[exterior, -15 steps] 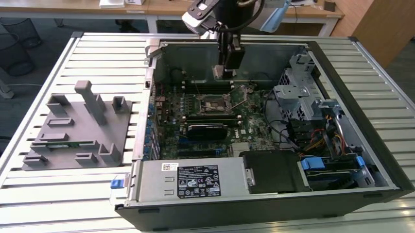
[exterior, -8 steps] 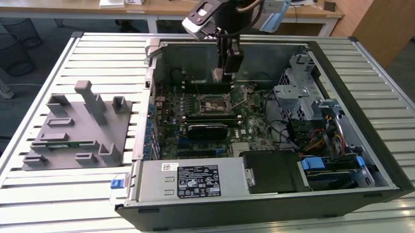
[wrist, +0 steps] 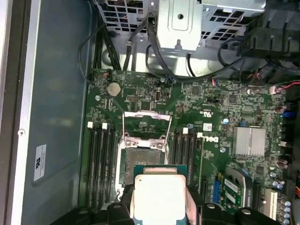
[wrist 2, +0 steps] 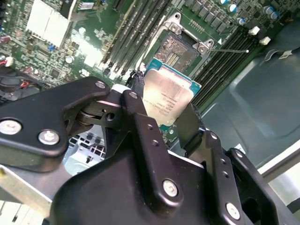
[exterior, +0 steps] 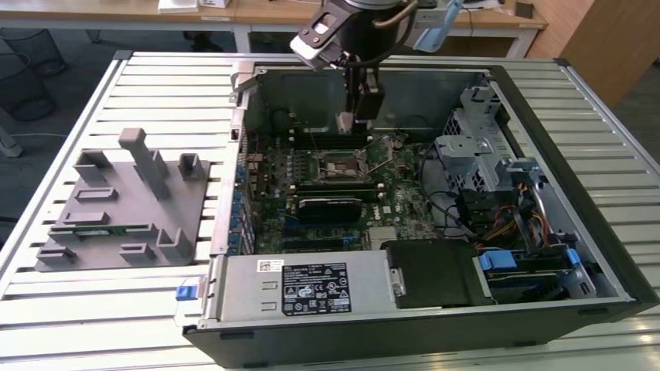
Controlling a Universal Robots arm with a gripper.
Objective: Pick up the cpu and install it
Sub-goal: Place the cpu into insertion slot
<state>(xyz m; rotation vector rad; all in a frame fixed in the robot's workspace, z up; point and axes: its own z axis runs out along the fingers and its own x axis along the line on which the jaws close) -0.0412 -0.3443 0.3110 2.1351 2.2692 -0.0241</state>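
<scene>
Black fingers (wrist 2: 140, 105) of the gripper (wrist 2: 165, 110) clamp the cpu (wrist 2: 169, 96) by opposite edges: a flat square chip, silvery top, green rim. It hangs above the open motherboard socket (wrist: 140, 157), which sits between memory slots (wrist: 101, 164). The computer case wall (wrist: 56, 93) stands well apart.

Robotics lab bench in office-type rm: slatted alu table (exterior: 93, 325) w/ open PC case (exterior: 413, 340), grey parts fixture (exterior: 124, 209); wooden desks (exterior: 258, 11), wire bin (exterior: 42, 46) behind.
</scene>
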